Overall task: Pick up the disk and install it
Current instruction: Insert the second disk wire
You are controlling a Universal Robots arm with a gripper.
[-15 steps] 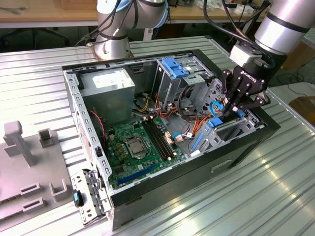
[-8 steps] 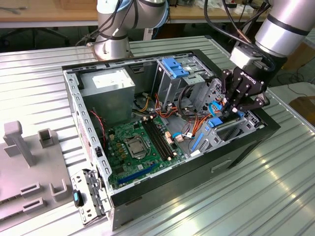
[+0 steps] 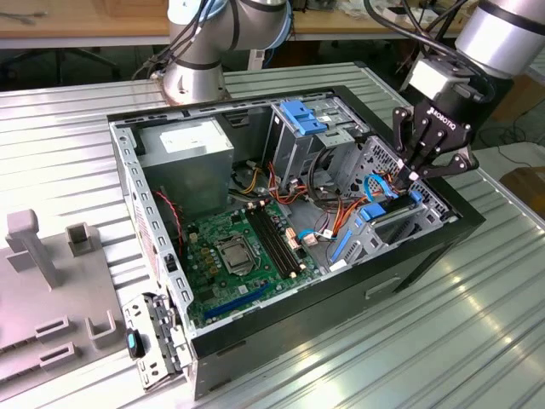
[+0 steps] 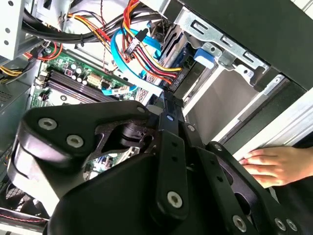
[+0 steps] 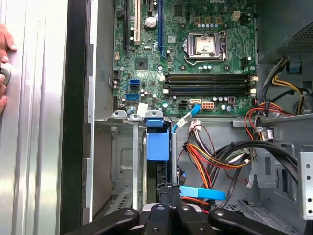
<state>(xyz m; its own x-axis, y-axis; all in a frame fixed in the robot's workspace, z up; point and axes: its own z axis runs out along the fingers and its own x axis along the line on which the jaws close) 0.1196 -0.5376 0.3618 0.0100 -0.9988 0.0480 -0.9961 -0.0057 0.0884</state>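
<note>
Case [image 3: 255, 341] lies open on the table, motherboard [image 3: 234, 256] bare in its middle. Near the case's front corner, at the exterior view's right, the disk [image 5: 157, 146] stands edge-up in its bay. Above it the gripper [image 3: 415, 175] looks pinched together, grasping nothing clearly. Pressing straight along the bay rails, clear of the cables [image 5: 215, 156], should seat it well.

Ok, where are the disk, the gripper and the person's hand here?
disk [image 5: 158, 146]: first wrist view, on its blue carrier.
gripper [image 3: 415, 175]: exterior view, at its tip over the drive bay.
hand [image 4: 274, 164]: second wrist view, on the back of the hand.
</note>
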